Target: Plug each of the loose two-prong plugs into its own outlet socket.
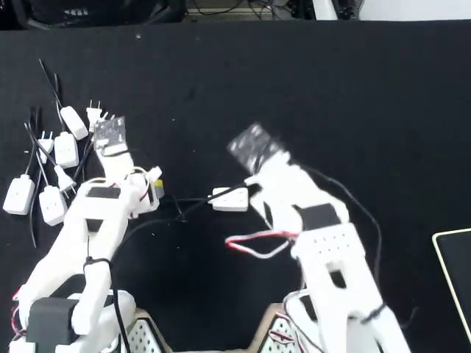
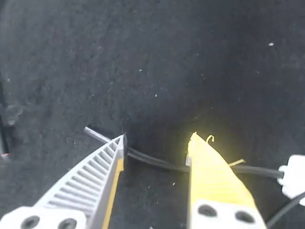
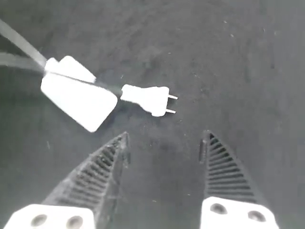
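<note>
A loose white two-prong plug lies on the black cloth just past my right gripper, which is open and holds nothing. Beside the plug lies a white socket block with a cable running off it. From above, this white plug and block sit at mid table under the right gripper. My left gripper is open and straddles a thin black cable without closing on it. A white socket block shows on that cable. The left gripper sits left of centre.
A pile of white socket blocks and plugs with black cables lies at the far left. A white-rimmed flat object sits at the right edge. Red and white wires loop off the right arm.
</note>
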